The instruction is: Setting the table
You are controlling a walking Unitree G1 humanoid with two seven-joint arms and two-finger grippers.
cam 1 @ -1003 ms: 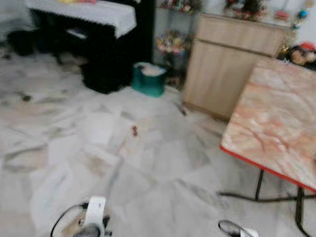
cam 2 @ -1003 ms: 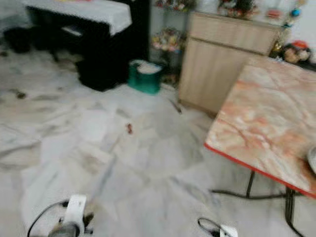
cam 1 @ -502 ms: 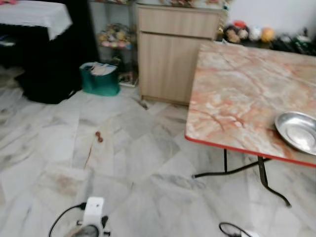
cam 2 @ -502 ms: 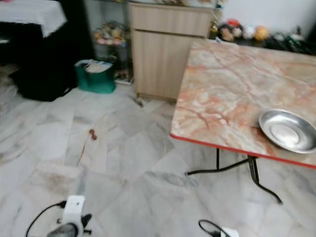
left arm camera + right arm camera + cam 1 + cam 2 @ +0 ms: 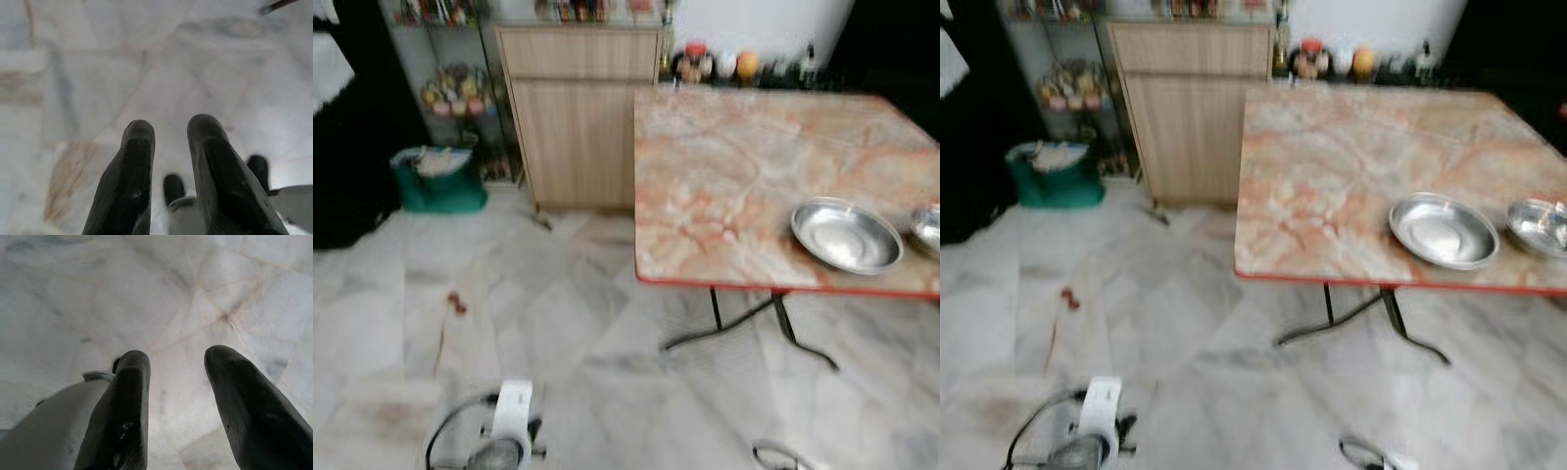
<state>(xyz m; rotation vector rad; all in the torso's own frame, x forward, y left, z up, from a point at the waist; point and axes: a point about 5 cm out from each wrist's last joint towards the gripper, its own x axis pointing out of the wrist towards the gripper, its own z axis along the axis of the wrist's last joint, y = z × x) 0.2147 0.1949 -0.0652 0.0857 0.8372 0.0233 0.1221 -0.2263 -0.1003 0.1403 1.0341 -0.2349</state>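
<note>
A pink marble-topped table with a red edge stands ahead to the right. On it lies a shallow steel dish, and a second steel dish sits at its right. Both arms hang low over the floor. The left gripper points down at the marble floor, fingers apart with nothing between them. The right gripper also hangs over the floor, open and empty. The left wrist shows at the bottom of the left eye view.
A wooden cabinet stands behind the table's left corner, with a glass shelf of trinkets and a green bag to its left. Small ornaments line the back wall. A small red object lies on the pale marble floor.
The camera has swung to the right: the table now sits nearer the middle and both steel dishes have come into view. The black piano at the left has slid partly out.
</note>
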